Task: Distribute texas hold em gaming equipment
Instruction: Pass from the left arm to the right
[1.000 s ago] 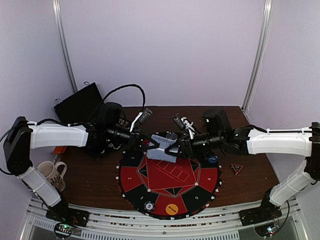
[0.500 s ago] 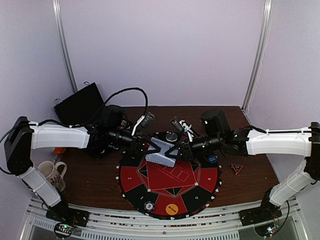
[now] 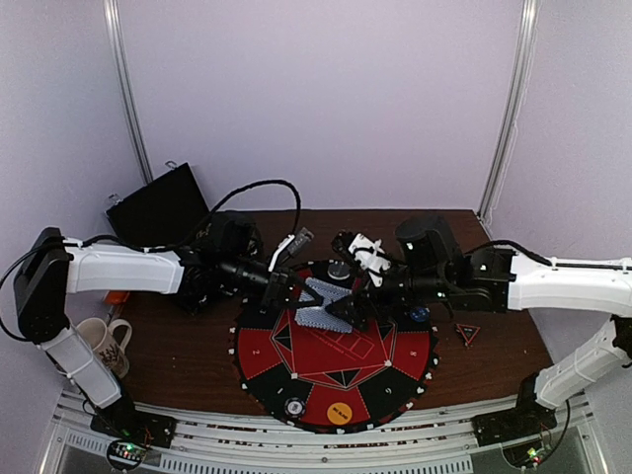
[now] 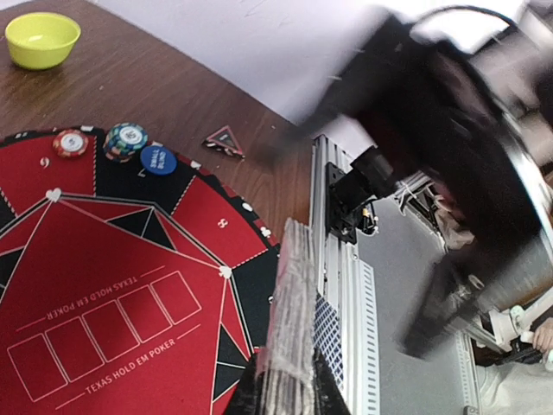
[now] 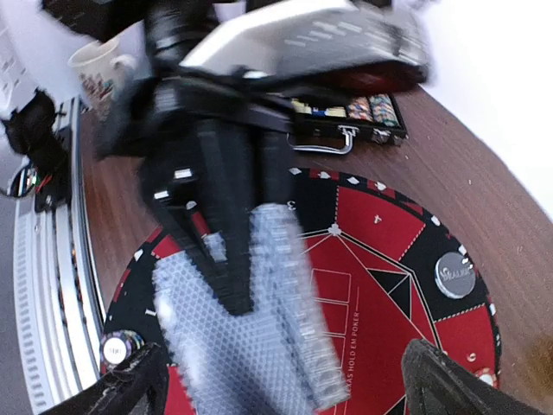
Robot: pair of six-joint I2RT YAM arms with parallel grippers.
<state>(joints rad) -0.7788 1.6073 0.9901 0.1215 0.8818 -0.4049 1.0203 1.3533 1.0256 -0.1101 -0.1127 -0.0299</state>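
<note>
A deck of playing cards [image 3: 322,302] with grey-blue backs hangs over the far half of the round red-and-black mat [image 3: 296,367]. My left gripper [image 3: 296,292] is shut on it; in the left wrist view the deck [image 4: 292,303] stands edge-on between the jaws of the left gripper [image 4: 289,385]. My right gripper [image 3: 363,308] is beside the deck, and the right wrist view shows the right gripper [image 5: 283,372] wide open, with the fanned cards [image 5: 259,346] between its spread fingers and not gripped. Chip stacks [image 4: 126,140] and a blue button [image 4: 158,161] sit on the mat.
An orange disc [image 3: 339,411] and a chip [image 3: 294,406] lie at the mat's near edge. A small triangle marker [image 3: 467,334] lies to the right of the mat. A mug [image 3: 104,341] and a black case [image 3: 158,202] are at the left, and a lime bowl [image 4: 41,39] shows in the left wrist view.
The right gripper is wide open around the cards. Both grippers and the deck have shifted slightly toward the mat's middle.
</note>
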